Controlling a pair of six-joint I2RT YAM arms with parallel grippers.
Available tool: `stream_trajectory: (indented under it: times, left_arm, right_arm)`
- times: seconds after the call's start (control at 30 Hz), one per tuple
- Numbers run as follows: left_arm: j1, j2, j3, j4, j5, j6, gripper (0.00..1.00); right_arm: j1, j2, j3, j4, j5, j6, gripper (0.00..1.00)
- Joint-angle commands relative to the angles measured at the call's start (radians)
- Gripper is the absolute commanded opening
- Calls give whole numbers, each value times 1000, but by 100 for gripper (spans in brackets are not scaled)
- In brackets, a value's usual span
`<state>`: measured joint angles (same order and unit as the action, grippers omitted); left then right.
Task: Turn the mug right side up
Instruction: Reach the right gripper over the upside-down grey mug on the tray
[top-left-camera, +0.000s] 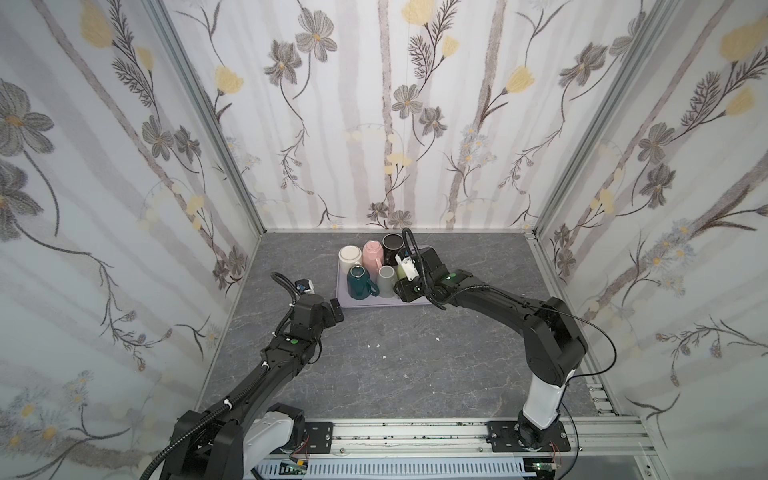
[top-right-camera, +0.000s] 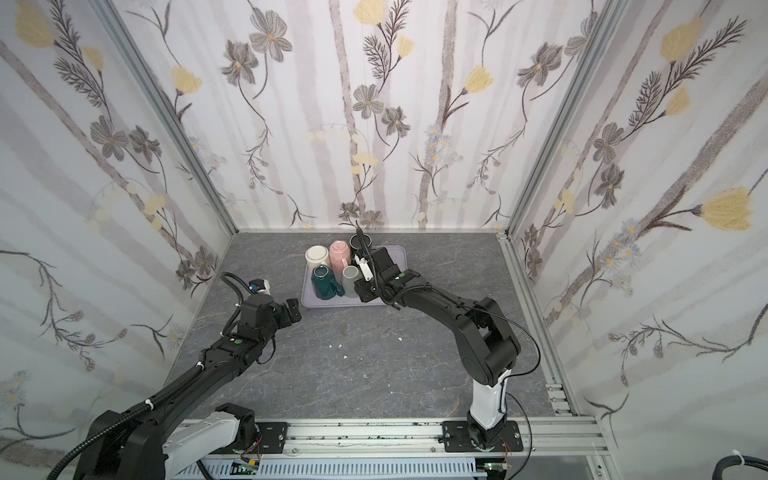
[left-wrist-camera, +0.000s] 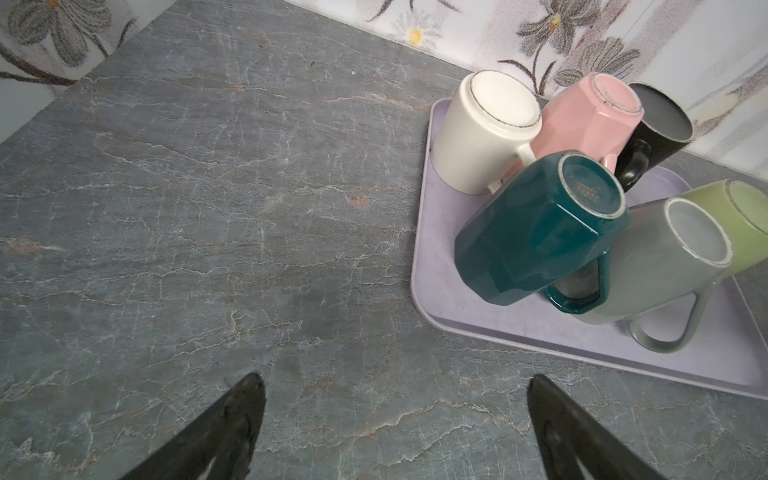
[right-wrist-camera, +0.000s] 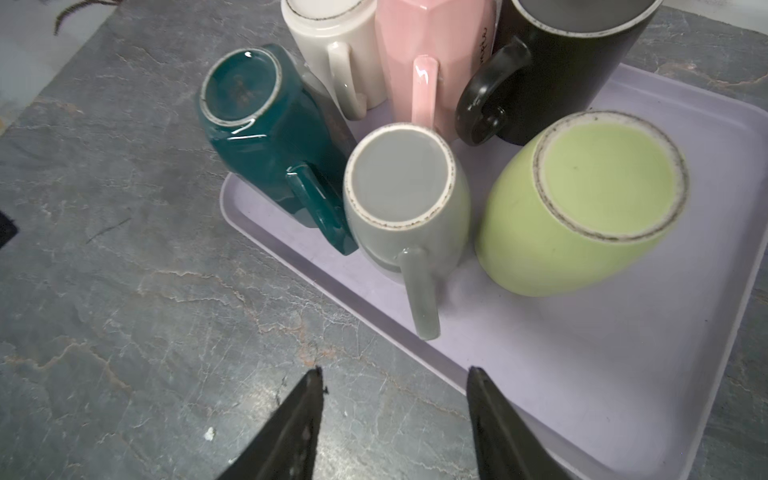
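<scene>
Hovering over tray (right-wrist-camera: 582, 374), right end effector (right-wrist-camera: 395, 374) — empty

Teal mug (left-wrist-camera: 540, 232) inverted on lilac tray (left-wrist-camera: 727, 357), black mug (left-wrist-camera: 660, 124) inverted, jaws wide

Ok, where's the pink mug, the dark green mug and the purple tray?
pink mug (right-wrist-camera: 436, 41): right wrist view, on its side wall.
dark green mug (left-wrist-camera: 536, 237): left wrist view, on its faceted side.
purple tray (right-wrist-camera: 623, 353): right wrist view, on its bare floor.
</scene>
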<state>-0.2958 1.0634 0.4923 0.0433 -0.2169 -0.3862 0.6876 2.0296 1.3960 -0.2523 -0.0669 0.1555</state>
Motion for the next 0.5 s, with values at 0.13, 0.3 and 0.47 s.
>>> stream_trajectory:
  times: [0.13, 0.3, 0.47]
  left_arm:
    - [0, 15, 0, 26, 6, -40, 100]
    - [0, 17, 2, 16, -4, -51, 100]
    - [-1, 14, 2, 13, -8, -56, 100]
  right_arm:
    - [12, 72, 62, -57, 35, -20, 44]
    - [13, 113, 110, -76, 75, -48, 41]
    - [15, 176, 195, -141, 144, -75, 36]
